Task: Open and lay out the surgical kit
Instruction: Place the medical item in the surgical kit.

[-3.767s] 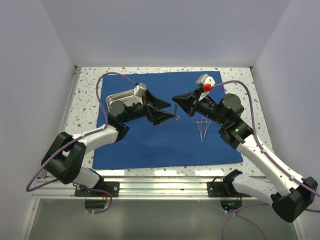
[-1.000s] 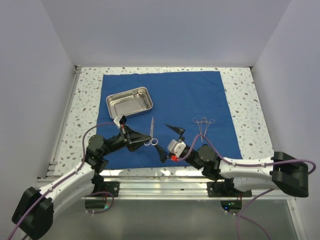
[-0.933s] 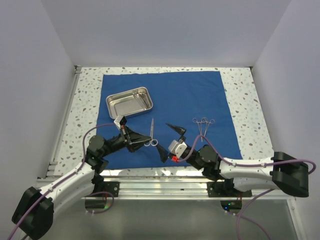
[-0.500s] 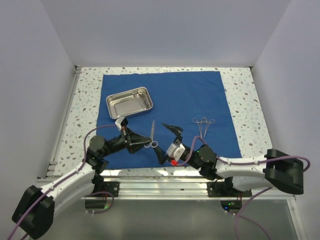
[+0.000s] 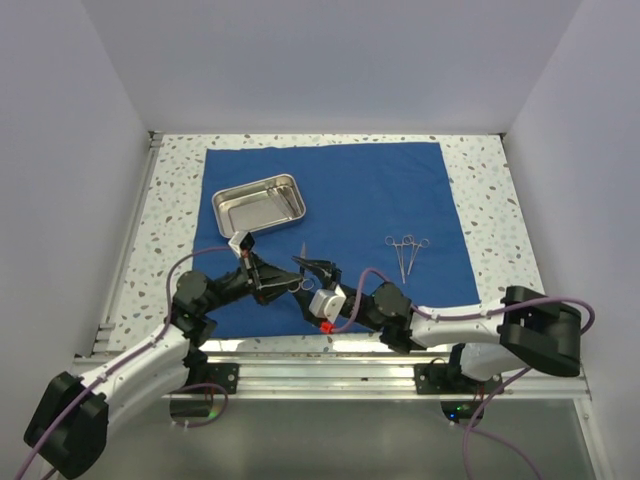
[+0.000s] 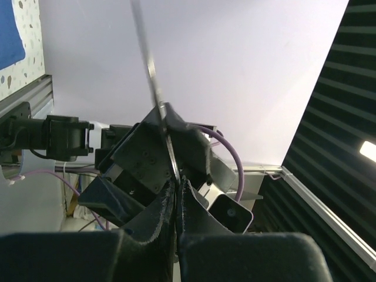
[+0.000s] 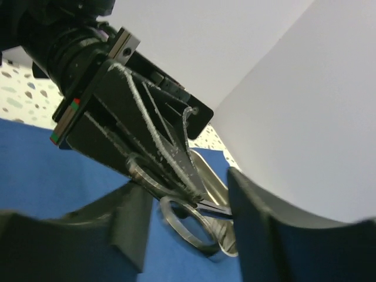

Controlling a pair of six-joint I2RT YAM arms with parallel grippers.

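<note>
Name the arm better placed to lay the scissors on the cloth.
Left, probably: the left gripper is shut on the scissors; the right gripper stands open around their ring handles.

The right hand's (image 7: 187, 183) dark fingers (image 7: 126, 218) stand spread on either side of the silver ring-handled scissors (image 7: 202, 242), which the black left hand (image 7: 176, 167) pinches above royal-blue cloth (image 7: 47, 170).
</note>
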